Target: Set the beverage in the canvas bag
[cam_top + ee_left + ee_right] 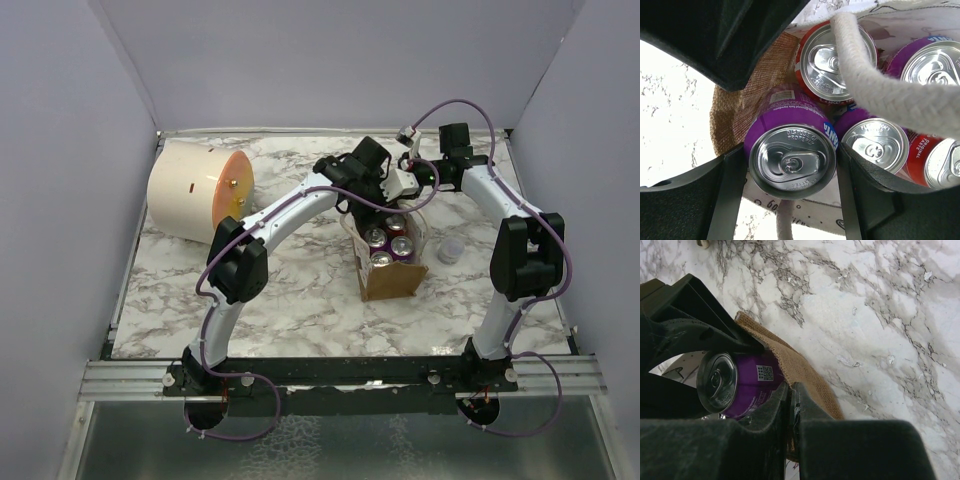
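Note:
The beverage, a purple can (792,155) with a silver top, sits between the fingers of my left gripper (790,167), which is shut on its sides. It hangs at the mouth of the brown canvas bag (388,275), against the burlap wall (755,85), beside several other cans (837,60). A white rope handle (880,75) crosses over them. My right gripper (792,390) is shut on the bag's burlap rim (805,367), with the purple can (740,382) just beside it. In the top view both grippers meet over the bag's far end (395,195).
A big cream cylinder with an orange face (198,190) lies at the back left of the marble table (300,300). A small pale lid-like object (450,250) sits right of the bag. Grey walls close in the table on three sides.

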Controlling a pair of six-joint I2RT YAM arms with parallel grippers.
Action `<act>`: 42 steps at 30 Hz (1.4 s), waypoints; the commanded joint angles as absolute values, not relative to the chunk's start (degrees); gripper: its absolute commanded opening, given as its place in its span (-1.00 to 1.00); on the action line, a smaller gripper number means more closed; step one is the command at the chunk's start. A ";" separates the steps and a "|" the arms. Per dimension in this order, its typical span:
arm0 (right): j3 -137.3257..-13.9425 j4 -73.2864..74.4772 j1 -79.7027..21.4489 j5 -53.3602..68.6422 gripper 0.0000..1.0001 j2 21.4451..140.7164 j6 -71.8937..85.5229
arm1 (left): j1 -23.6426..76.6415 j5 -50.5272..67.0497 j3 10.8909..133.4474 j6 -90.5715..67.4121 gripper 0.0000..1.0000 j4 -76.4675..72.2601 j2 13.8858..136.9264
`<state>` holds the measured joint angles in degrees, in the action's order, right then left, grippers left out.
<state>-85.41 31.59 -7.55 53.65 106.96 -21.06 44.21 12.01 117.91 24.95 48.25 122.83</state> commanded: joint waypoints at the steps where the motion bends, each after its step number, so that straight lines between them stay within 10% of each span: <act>1: -84.80 29.98 -7.91 54.40 -0.89 106.59 -20.22 | 43.90 11.29 116.37 25.02 -0.08 47.77 122.37; 23: -84.38 29.54 -7.90 54.87 -0.89 106.70 -19.75 | 43.20 12.16 116.93 23.06 0.68 48.07 120.96; 42: -84.63 29.27 -7.91 54.27 -0.90 106.65 -19.27 | 43.19 16.78 116.99 23.71 0.74 45.85 113.49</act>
<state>-85.10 30.79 -7.51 53.65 106.96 -19.94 43.55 13.96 117.27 23.49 47.97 118.87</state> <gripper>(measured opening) 0.056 0.870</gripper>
